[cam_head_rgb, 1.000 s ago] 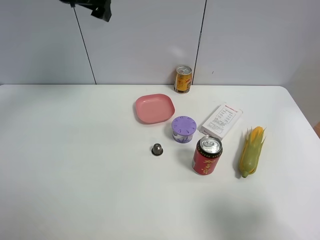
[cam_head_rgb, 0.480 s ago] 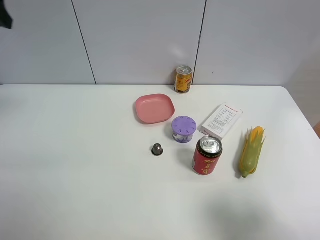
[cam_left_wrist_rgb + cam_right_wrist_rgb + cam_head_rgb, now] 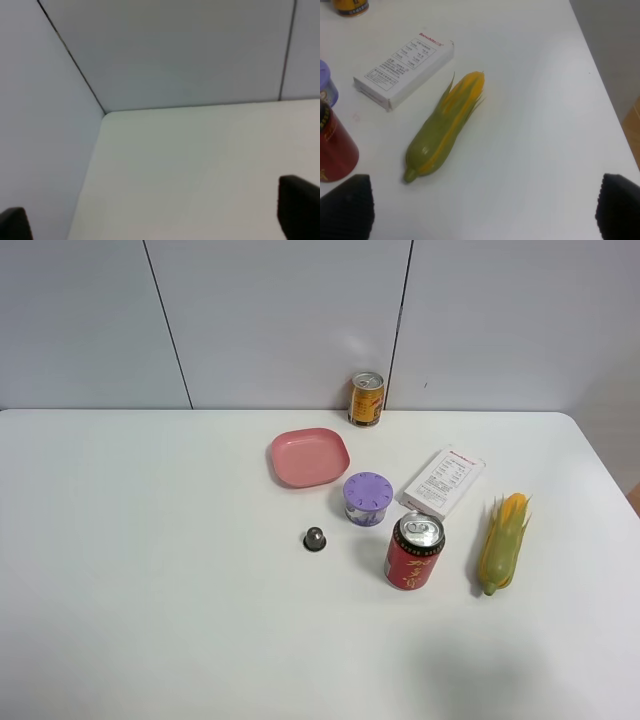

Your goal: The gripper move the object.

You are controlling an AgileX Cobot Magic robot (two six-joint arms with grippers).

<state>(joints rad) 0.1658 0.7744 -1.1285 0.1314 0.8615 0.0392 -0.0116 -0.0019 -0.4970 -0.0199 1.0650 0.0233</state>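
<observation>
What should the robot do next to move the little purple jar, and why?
Probably swing the right claw toward the purple jar. Its jaws are open and hover near the corn, while the jar stands untouched between the pink plate and red can.

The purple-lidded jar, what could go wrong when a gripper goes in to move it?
The purple-lidded jar sits crowded: the red can, white box and pink plate stand close by, so open jaws may bump them, perhaps toppling the can. The small grey capsule could get knocked and roll. Neither gripper shows in the high view, so any approach is long.
</observation>
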